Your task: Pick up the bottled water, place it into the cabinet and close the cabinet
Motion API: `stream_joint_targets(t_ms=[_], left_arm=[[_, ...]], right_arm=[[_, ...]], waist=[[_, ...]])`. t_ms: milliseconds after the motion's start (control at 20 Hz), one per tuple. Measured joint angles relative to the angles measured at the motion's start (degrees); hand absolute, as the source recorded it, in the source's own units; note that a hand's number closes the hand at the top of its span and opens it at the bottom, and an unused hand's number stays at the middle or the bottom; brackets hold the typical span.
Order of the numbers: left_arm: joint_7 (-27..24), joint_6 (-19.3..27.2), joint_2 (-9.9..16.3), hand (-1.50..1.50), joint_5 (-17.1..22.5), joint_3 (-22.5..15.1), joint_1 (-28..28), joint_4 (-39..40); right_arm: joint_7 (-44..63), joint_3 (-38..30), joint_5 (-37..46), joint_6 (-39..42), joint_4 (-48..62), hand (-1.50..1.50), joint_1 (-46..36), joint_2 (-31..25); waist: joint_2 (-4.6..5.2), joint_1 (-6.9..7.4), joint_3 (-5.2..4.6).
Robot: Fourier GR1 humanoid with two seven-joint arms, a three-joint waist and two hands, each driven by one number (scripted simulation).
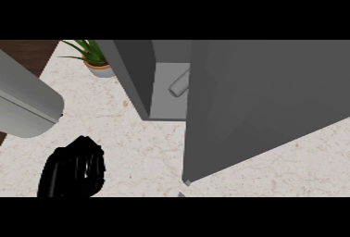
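Observation:
The bottled water (179, 83) lies on its side inside the grey cabinet (137, 74), on its floor, and only its pale end shows in the gap. The cabinet's door (266, 102) is a big grey panel standing open toward me, hiding the rest of the inside. My left hand (71, 171) hangs over the counter at the lower left, well short of the cabinet, with relaxed fingers and nothing in it. A grey rounded object crosses the left edge. My right hand does not show.
A potted green plant (94, 60) stands at the back left beside the cabinet. The pale speckled counter (137, 143) runs along the front, and dark wood shows past its left edge.

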Motion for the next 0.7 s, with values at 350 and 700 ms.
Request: stream_joint_targets(t_ms=[350,700], left_arm=[[-1.03,-4.57,3.53,1.50,2.76,4.20,5.07,-2.22],[-1.42,-7.90,5.86,1.50,4.63,7.24,8.41,-3.61]], right_arm=[[2.04,3.01,3.40,-6.74,0.63,1.50,-10.37,-5.14],[3.98,0.99,1.68,-14.43,3.55,1.50,-18.36,-5.88]], waist=[[-0.01,0.53,-0.08],[0.23,1.37,-0.11]])
